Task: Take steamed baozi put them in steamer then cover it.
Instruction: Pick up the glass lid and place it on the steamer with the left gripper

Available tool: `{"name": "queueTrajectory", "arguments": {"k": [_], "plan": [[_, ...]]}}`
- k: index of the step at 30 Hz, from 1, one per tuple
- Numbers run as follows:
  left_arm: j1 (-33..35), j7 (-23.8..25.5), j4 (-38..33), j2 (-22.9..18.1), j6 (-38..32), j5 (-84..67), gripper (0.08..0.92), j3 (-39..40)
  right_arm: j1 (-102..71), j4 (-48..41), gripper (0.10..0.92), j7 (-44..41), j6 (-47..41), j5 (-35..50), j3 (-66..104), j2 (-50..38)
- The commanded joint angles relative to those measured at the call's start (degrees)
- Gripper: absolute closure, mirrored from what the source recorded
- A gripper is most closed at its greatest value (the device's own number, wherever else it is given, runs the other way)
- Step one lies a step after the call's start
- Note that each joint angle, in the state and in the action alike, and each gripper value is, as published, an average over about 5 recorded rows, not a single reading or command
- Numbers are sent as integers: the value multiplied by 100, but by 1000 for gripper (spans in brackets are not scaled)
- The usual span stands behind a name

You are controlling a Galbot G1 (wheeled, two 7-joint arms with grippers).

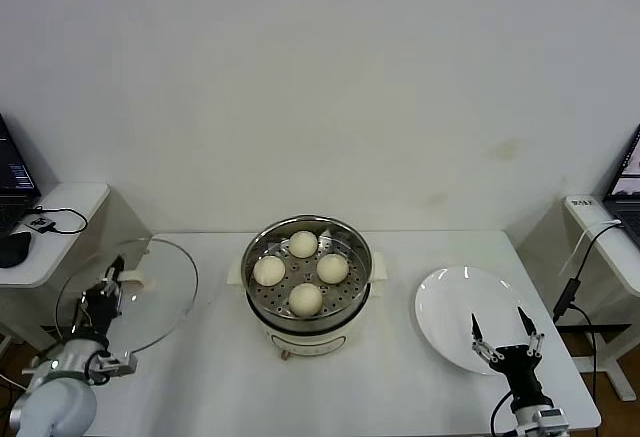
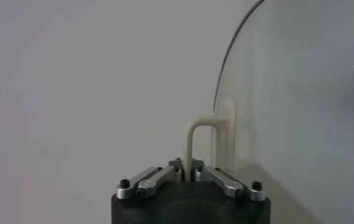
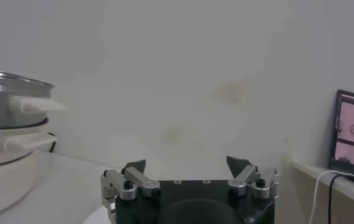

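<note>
Four steamed baozi (image 1: 302, 272), smooth cream-white buns, are seen lying on the perforated tray inside the steamer (image 1: 356, 282), one toward the back, one on each side and one at the front. The steamer is a round stainless-steel pot on a cream-white base, and it is placed at the middle of the white bench (image 1: 210, 357) with its top uncovered.

The cover (image 1: 160, 287), a round clear glass lid with a metal rim, is held roughly level at the bench's left end, well apart from the steamer. Its cream-white bar handle (image 2: 202, 143) is gripped by the left pincer (image 2: 187, 172), whose fingers are clenched tight around the bar, as is shown plainly in the left wrist view. Whether the lid's lower rim touches the bench cannot be told.

A flat white plate (image 1: 450, 307) is set on the bench to the right of the steamer, apart from it. The right pincer (image 1: 507, 342) is held over the plate's near right edge with its fingers spread wide and nothing between them.

Side tables are seen beyond both ends of the bench, with a laptop (image 1: 628, 182) on the right one and a cable (image 1: 578, 267) hanging from it.
</note>
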Motion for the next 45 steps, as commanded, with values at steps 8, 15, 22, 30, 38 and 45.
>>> {"name": "queueTrajectory", "arguments": {"k": [8,15,22,30,38,45], "plan": [[-1385,860,-1352,1012,1724,-1292,857,2478,53,-67,203,41,89,-465,-147,209],[-2903,1230,-856,539,2129,-690,857,3667,125,-168,202,94,92,-778,-251,456],[-2995,1759,-752,-272,2223,407,857,3891,184,-273,202,136,147,-1030,-437,563],[-3159,2000,-395,-962,2229,1078,857,4122,198,-349,203,171,228,-1187,-466,637],[-3181,2157,-151,-1468,2231,1525,857,4302,207,-387,203,181,260,-1219,-468,639],[-3199,2211,69,-1795,2224,1732,857,4409,226,-424,202,196,282,-1224,-478,633]]}}
